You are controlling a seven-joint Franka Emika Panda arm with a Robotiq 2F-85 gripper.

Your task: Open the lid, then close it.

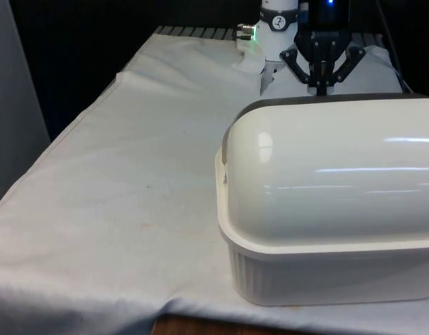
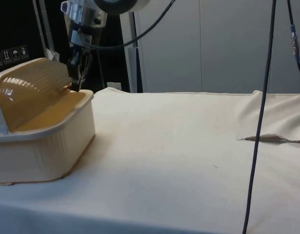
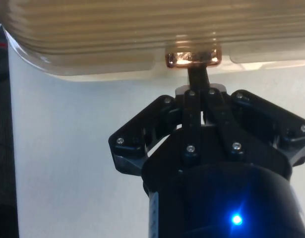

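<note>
Bread box (image 1: 326,272) sits at the front view's right on the white cloth (image 1: 116,195), ribbed tan lid (image 2: 35,90) rolled down over the cream base. Gripper (image 3: 198,82) is at the lid's lower edge, fingers pinched together just below its copper handle (image 3: 193,57).

Black two-finger gripper (image 3: 198,82) of angular linkage plates, studded with small silver screw heads along the arms. Slim dark fingers (image 3: 197,79), pressed narrow at the tips. White arm (image 1: 278,28) above, ringed with a black band, trailing black cables (image 2: 154,22).
</note>
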